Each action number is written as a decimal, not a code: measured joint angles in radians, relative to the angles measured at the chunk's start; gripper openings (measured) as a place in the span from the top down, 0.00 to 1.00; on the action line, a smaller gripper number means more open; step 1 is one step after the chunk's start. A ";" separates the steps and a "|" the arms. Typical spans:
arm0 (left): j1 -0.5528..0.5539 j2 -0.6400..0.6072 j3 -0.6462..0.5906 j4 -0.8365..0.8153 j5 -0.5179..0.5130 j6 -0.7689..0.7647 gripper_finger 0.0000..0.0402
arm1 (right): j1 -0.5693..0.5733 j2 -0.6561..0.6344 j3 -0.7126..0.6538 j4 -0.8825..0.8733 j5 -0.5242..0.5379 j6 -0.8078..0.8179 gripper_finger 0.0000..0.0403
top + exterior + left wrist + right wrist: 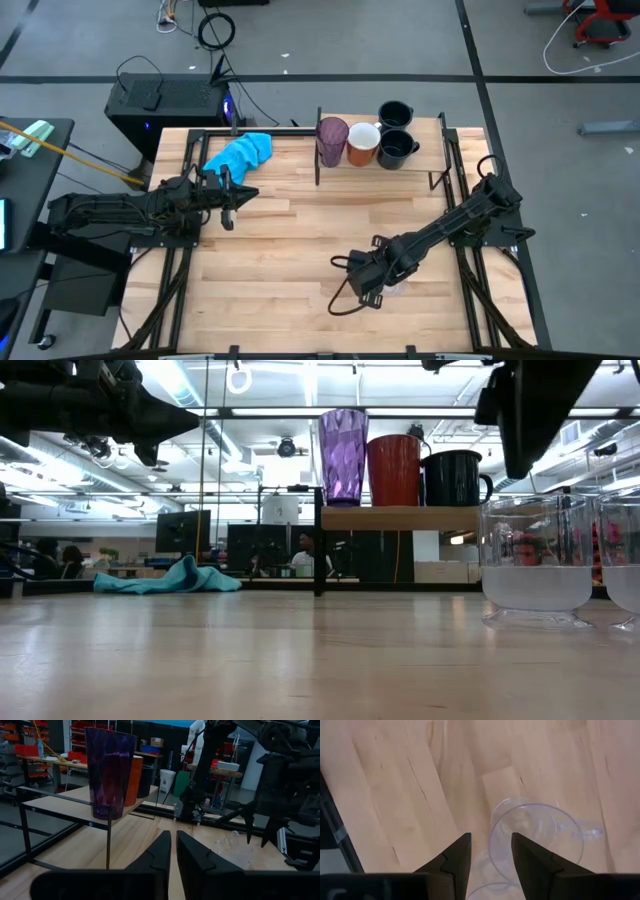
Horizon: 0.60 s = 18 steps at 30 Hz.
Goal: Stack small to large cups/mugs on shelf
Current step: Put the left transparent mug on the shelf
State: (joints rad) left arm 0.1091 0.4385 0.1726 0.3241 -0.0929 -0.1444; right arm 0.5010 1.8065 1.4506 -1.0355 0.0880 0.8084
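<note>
Tumbler [332, 141], orange mug [362, 143], two navy mugs [396, 132] on shelf [425, 160]; right claw [366, 283] narrowly open over clear cups [535, 834] at 5 o'clock, unplaced

Second clear cup [625, 555] cut off (frame edge).

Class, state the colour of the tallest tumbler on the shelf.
The tumbler is translucent purple, clearest in the low view.

floor: grey floor [560, 110] was crossed by dark lines, cables [215, 30] were strewn on it | furniture: black cabinet [165, 100] was set beyond the tabletop; monitors [183, 530] and red shelving [87, 732] were seen | light: ceiling strip lights [180, 385] were lit
</note>
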 joint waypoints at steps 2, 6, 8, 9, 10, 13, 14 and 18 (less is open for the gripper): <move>0.000 0.000 0.000 0.000 0.000 0.000 0.92 | 0.002 0.000 0.000 0.000 0.001 -0.009 0.64; 0.000 0.000 0.000 -0.001 0.000 0.000 0.93 | 0.015 0.025 0.001 -0.019 -0.003 -0.048 0.64; 0.000 0.000 0.000 -0.002 0.000 0.000 0.93 | 0.015 0.033 0.001 -0.018 -0.005 -0.059 0.64; 0.000 0.000 0.000 -0.003 0.000 0.001 0.93 | 0.018 0.034 0.001 -0.018 -0.006 -0.064 0.64; 0.000 0.000 0.000 -0.003 0.000 0.000 0.92 | 0.019 0.034 0.001 -0.018 -0.003 -0.067 0.64; 0.000 0.000 0.000 -0.003 0.000 0.000 0.91 | 0.020 0.038 0.001 -0.038 -0.001 -0.068 0.64; 0.000 0.000 0.000 -0.004 0.000 0.000 0.91 | 0.020 0.041 0.000 -0.048 0.000 -0.068 0.64; 0.000 0.000 0.000 -0.006 0.000 0.000 0.90 | 0.020 0.063 -0.001 -0.043 0.003 -0.083 0.64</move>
State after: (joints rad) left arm 0.1093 0.4385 0.1726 0.3183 -0.0929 -0.1440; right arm 0.5205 1.8695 1.4494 -1.0783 0.0910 0.7256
